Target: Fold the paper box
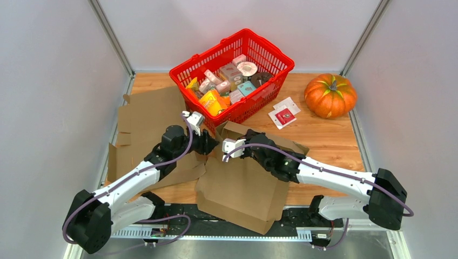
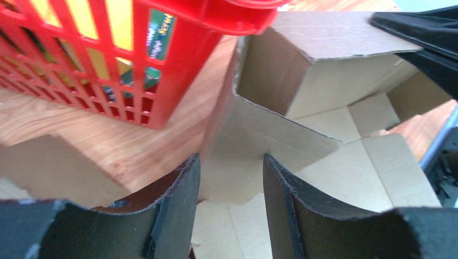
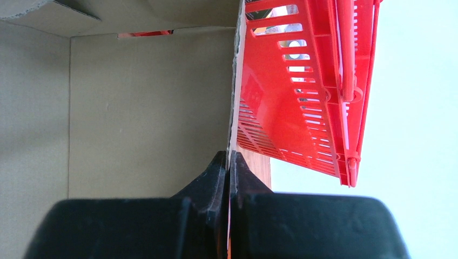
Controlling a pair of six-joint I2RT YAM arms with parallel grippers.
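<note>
Wooden worktop: right hand, pinching the cardboard box wall, should hold still while the spread left hand moves in to grip the box.

Both arms stretch forward and inward. The left end effector has its fingers parted. Just to its right, the right end effector pinches a wall edge of the paper box.

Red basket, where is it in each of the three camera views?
Top external: the red basket sits at upper centre, full of packets.
Left wrist: upper left, its slatted wall and rim.
Right wrist: right of centre, seen turned sideways.
Shared landmark: the cardboard box, beside the basket in every view.
</note>
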